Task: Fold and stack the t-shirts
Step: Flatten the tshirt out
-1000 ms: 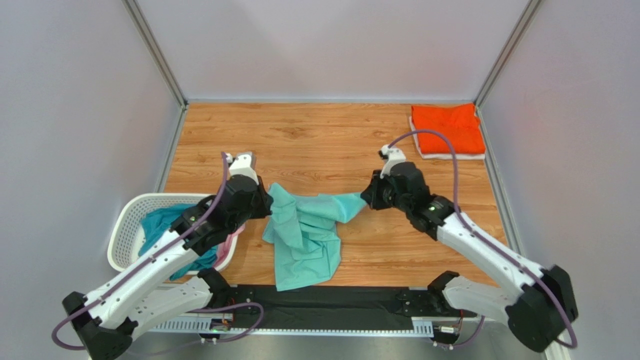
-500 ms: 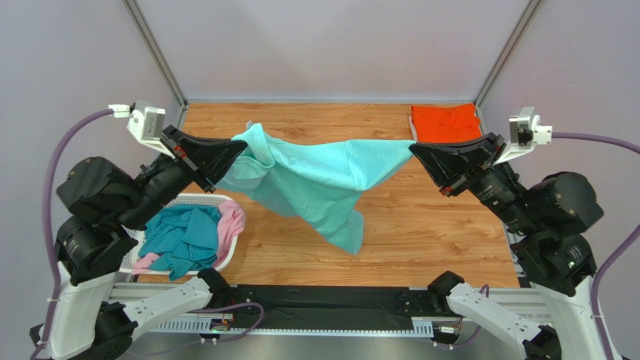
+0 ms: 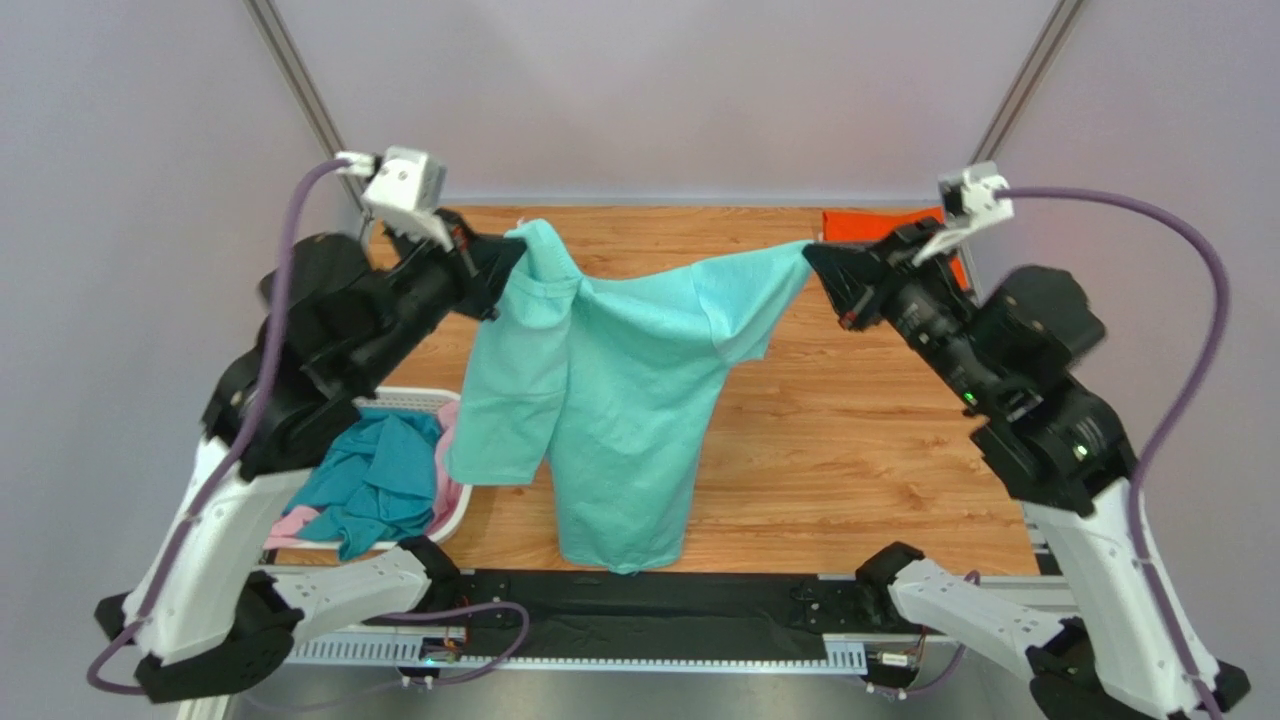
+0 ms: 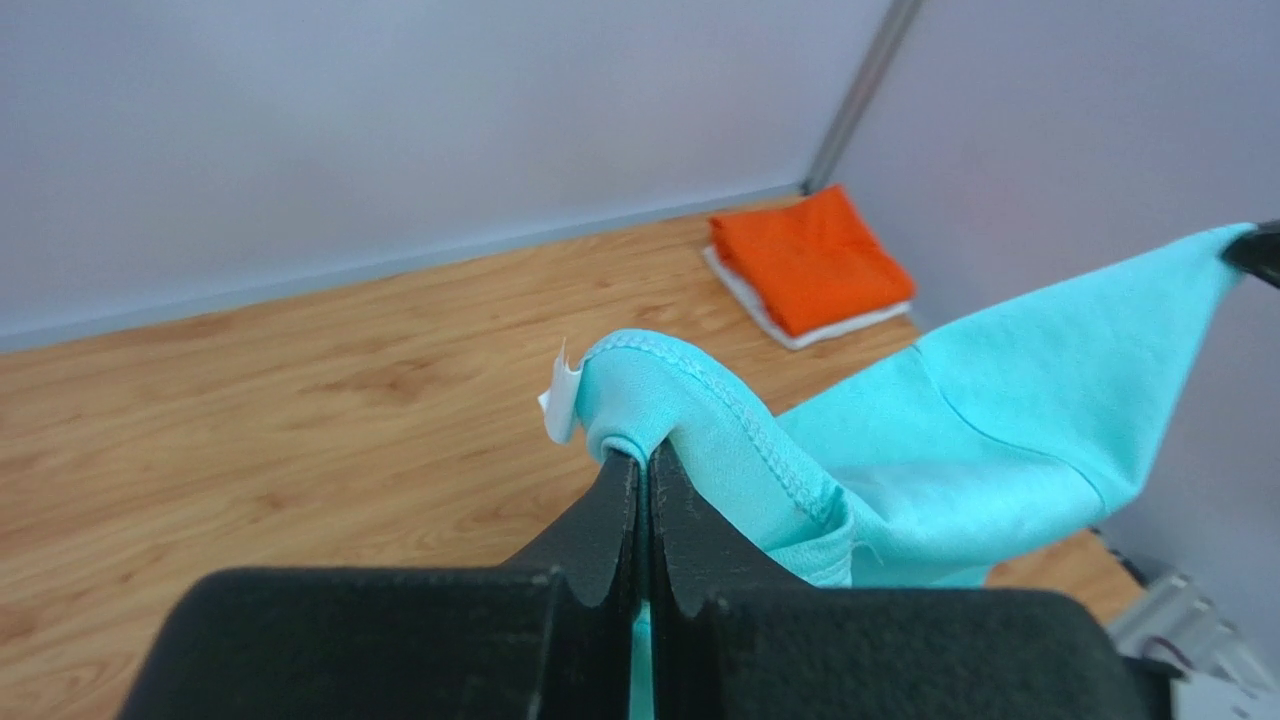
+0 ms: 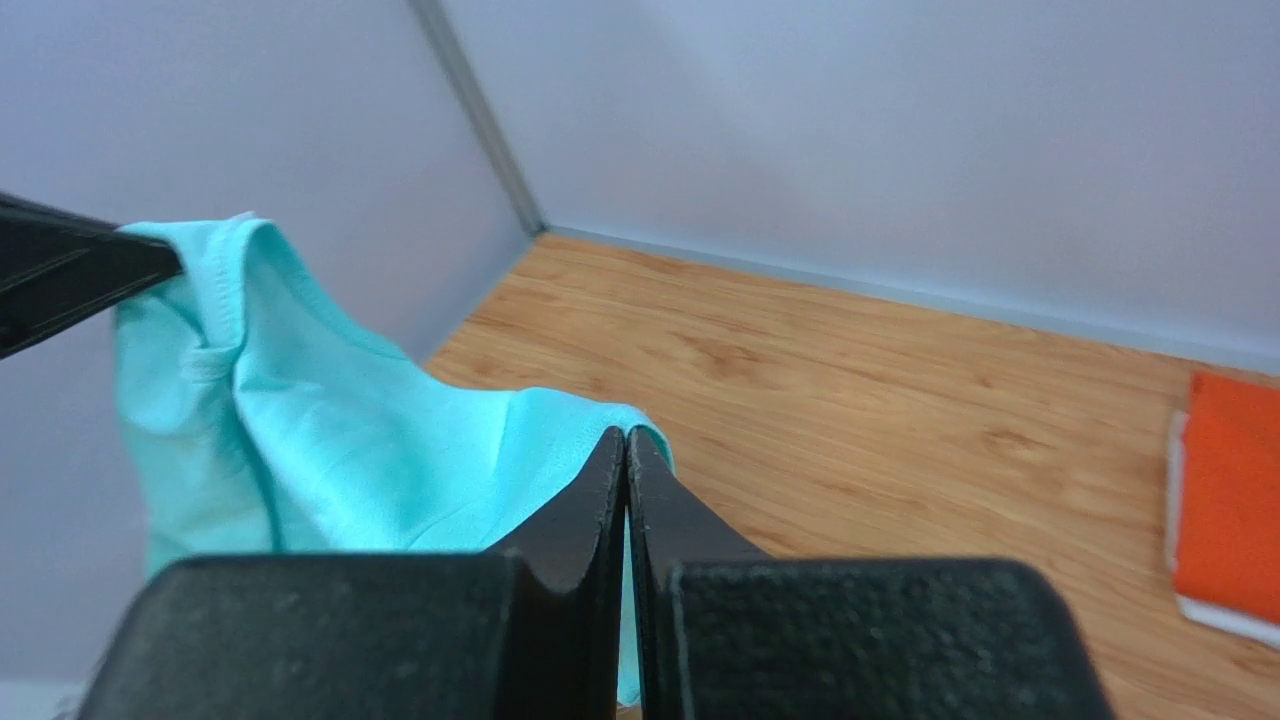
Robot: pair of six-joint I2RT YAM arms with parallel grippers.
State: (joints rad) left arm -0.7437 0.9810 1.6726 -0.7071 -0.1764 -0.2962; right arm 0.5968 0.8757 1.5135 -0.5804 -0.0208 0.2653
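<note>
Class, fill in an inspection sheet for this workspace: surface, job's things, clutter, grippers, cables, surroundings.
Surface: wooden table, mostly bare.
Job's things: mint shirt hanging spread in the air; orange shirt folded on a white one, far right corner; teal-blue shirt and pink shirt in the basket.
Clutter: nothing seen.
Grippers: left gripper and right gripper each shut on the mint shirt.
Cables: purple cables loop from both wrists, clear of the cloth.
Surroundings: grey walls.
</note>
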